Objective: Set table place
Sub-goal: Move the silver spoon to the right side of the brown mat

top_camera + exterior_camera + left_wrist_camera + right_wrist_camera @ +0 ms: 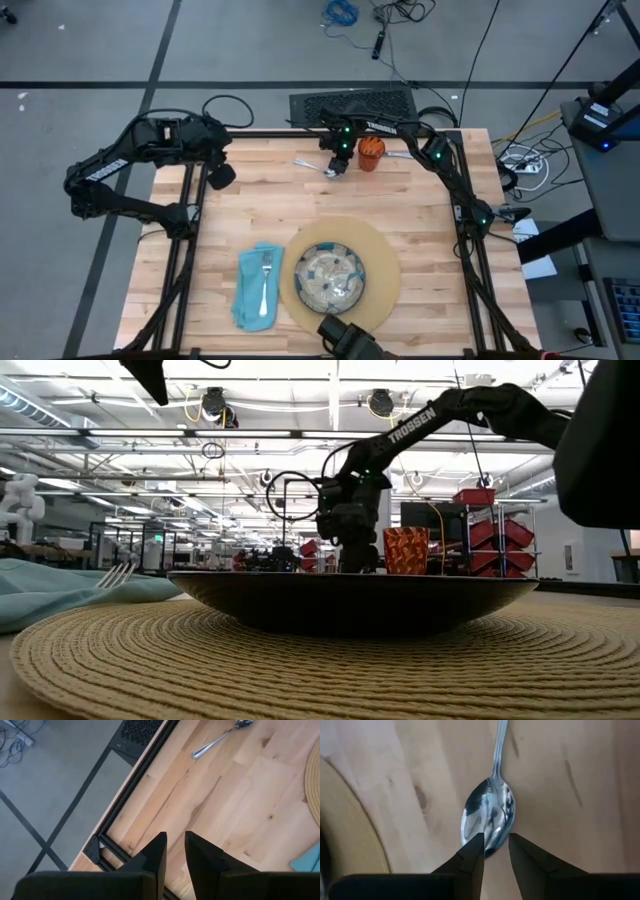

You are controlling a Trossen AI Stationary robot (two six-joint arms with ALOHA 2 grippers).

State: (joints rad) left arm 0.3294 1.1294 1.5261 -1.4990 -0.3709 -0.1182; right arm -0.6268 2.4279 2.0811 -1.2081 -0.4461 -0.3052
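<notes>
Spoon pickup at the table's far edge

Table (420,240) of pale butcher-block wood is carrying a round tan woven placemat (385,262) under a green-patterned glazed plate (330,278), with a silver fork (265,275) lying on a teal cloth napkin (250,292) alongside. Right gripper (496,851) is hovering over a silver spoon (490,820) beside a small orange cup (371,152), fingers narrowly parted around the bowl's tip, seemingly for grasping. Left gripper (175,850) is idling, nearly closed, empty.

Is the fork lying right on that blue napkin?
Touching. The high view shows the fork lying fully within the napkin; the low view shows its tines resting on the cloth.
</notes>
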